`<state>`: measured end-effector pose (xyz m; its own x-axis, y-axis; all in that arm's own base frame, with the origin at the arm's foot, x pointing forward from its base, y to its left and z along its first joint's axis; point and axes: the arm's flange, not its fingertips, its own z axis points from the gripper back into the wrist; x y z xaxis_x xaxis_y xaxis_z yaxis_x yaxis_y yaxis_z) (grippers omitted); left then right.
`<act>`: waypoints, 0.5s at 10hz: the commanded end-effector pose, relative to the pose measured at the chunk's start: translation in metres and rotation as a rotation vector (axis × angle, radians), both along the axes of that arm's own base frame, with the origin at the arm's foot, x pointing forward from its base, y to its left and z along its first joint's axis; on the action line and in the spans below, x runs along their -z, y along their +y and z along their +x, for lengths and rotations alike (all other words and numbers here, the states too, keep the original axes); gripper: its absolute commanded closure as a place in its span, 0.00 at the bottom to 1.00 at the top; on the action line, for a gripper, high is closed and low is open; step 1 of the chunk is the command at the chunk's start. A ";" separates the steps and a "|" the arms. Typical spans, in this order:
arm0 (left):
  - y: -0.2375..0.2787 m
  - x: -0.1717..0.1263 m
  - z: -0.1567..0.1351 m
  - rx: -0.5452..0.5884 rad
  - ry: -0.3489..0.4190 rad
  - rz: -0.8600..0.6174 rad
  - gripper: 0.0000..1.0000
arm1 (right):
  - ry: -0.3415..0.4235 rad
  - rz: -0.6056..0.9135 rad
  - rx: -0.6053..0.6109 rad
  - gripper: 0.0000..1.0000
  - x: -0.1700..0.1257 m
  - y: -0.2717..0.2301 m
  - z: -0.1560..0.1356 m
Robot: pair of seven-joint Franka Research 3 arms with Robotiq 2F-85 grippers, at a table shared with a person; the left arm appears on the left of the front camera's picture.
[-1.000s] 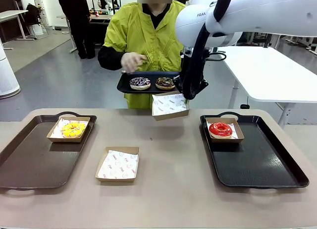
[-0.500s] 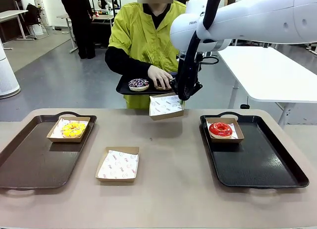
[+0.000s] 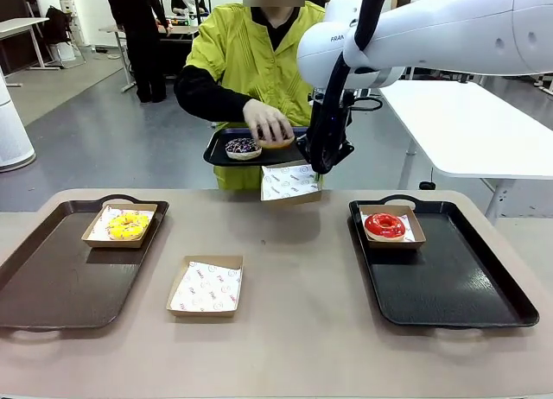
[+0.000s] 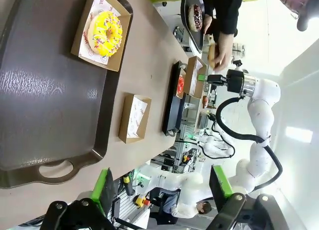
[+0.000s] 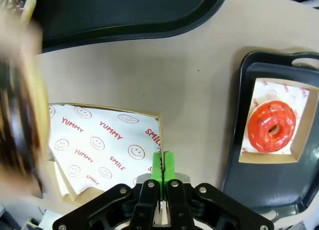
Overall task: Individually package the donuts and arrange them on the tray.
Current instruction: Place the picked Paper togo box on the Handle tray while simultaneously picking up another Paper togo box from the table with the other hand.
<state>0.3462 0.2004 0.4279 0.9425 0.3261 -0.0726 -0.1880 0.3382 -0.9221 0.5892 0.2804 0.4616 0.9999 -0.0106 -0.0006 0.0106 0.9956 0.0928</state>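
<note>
Front: right gripper [image 3: 321, 164] clamped on rim of brown cardboard box with smiley-print paper liner [image 3: 289, 182], box aloft. Just left of gripper, person's hand [image 3: 268, 121] grips chocolate ring donut [image 3: 277, 143]; dark ring donut with white-purple sprinkles [image 3: 244, 146] farther left.
Left wrist: left gripper [image 4: 160, 187] spread wide, nothing between pads; yellow-iced ring donut [image 4: 105, 33] boxed, well ahead.
Right wrist: glossy red ring donut [image 5: 271, 126] boxed, right of gripper.
</note>
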 end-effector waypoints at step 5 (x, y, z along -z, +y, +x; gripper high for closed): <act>0.000 -0.003 -0.002 0.005 -0.010 -0.006 0.00 | 0.002 0.000 0.001 1.00 -0.001 -0.002 -0.004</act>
